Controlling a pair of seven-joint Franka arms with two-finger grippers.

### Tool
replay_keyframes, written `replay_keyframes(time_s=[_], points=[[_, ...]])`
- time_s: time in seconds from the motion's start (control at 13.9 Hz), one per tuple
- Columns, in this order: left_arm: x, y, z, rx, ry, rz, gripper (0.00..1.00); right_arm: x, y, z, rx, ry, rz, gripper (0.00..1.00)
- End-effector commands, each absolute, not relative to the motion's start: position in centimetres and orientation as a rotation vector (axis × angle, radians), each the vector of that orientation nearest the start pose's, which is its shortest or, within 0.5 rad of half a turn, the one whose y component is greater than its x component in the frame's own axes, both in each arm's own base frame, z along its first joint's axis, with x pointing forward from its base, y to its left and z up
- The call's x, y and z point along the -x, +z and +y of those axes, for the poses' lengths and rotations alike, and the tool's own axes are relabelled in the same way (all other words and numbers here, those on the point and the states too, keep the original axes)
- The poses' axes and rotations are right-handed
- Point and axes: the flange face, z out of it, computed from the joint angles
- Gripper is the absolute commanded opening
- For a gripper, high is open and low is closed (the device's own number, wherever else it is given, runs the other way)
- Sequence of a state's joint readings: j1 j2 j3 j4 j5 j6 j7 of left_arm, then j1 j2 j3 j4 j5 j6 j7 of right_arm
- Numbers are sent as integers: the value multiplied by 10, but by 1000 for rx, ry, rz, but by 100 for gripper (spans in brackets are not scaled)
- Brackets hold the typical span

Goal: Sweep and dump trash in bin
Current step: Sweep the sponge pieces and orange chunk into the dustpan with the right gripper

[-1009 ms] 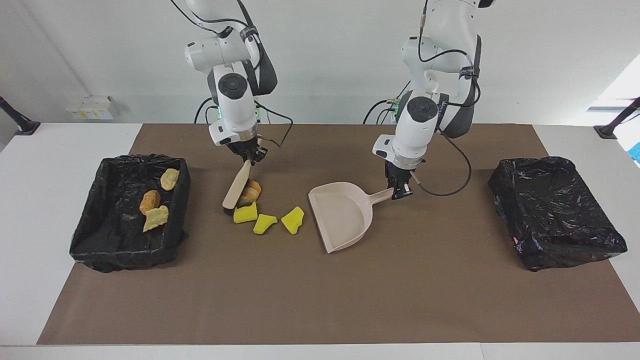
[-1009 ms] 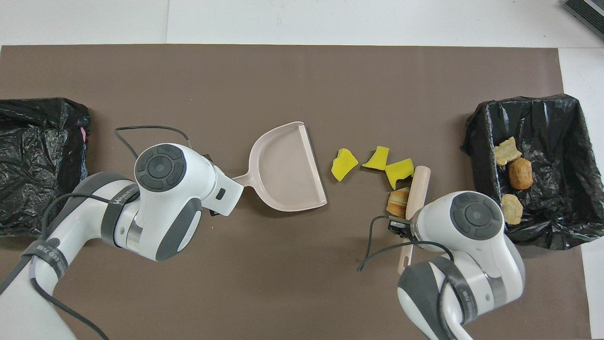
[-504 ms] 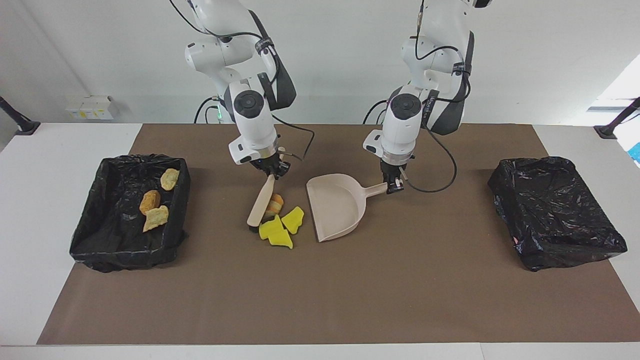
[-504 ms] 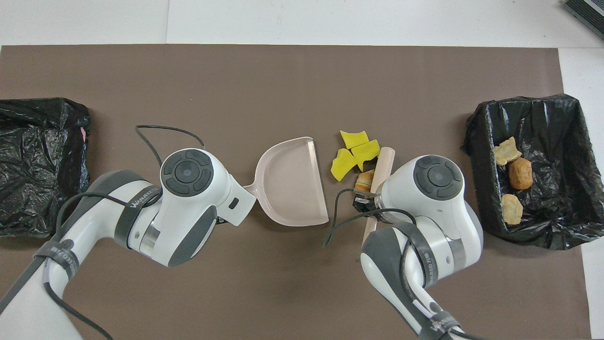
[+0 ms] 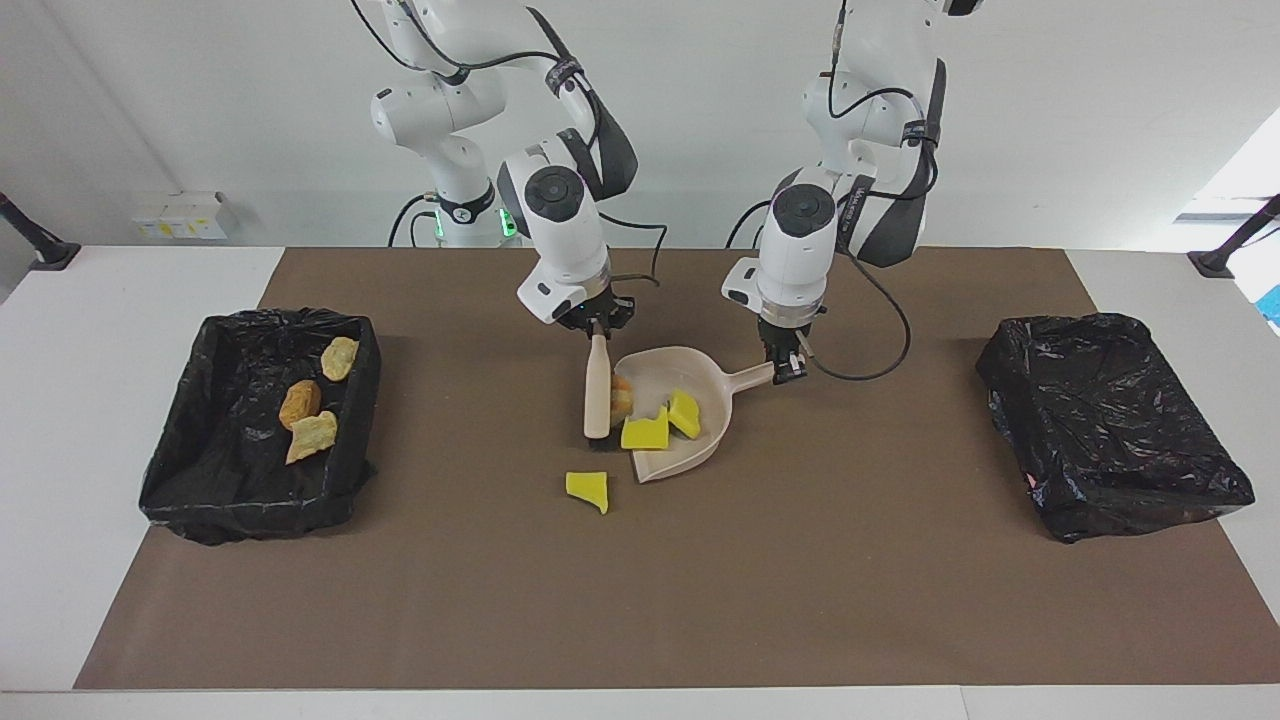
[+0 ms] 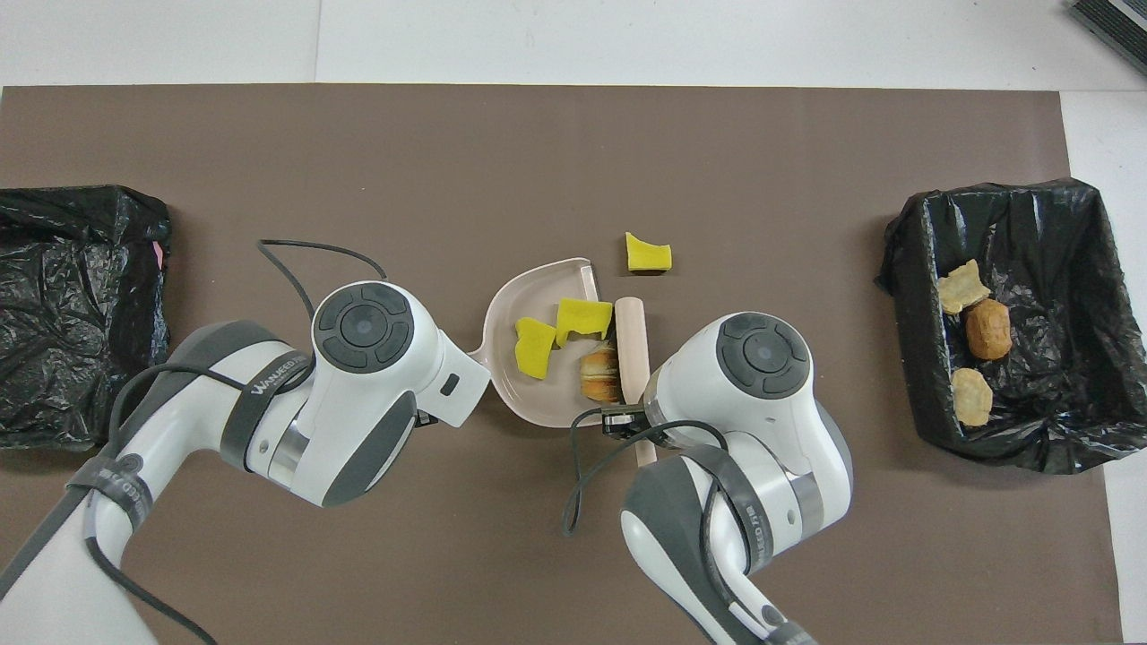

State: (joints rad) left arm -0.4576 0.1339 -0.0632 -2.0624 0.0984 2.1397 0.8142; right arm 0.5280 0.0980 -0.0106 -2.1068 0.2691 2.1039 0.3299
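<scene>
Note that two yellow sponge pieces [image 5: 662, 424] and one tan bread-like chunk [image 5: 621, 396] now lie inside the pale pink plastic dustpan [image 5: 690, 460], swept in over the last second; a third yellow scrap [image 5: 588, 488] slipped past the dustpan's open edge and needs another pass; the right gripper [image 5: 597, 328] clamps the tan wooden brush [image 5: 597, 390] at that edge; the left gripper [image 5: 787, 365] clamps the dustpan handle; three chunks sit in the black-lined bin [image 5: 180, 470].

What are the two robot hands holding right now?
Left gripper: shut on the dustpan handle.
Right gripper: shut on the brush handle.
</scene>
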Motion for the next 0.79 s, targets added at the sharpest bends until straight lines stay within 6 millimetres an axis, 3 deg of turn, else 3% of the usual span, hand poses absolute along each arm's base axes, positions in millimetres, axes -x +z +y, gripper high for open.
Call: replay_keyframes(time_s=[0.0, 0.22, 0.36, 0.72], points=[[-492, 369, -278, 2377, 98, 1912, 0, -474, 379, 298, 2871, 279, -230, 0], [-492, 368, -277, 2413, 93, 1867, 0, -490, 410, 299, 2868, 305, -261, 0], [-492, 368, -277, 2444, 93, 1833, 0, -511, 427, 269, 2882, 310, -190, 0], [-491, 368, -278, 2483, 92, 1782, 0, -552, 413, 204, 3118, 137, -239, 0]])
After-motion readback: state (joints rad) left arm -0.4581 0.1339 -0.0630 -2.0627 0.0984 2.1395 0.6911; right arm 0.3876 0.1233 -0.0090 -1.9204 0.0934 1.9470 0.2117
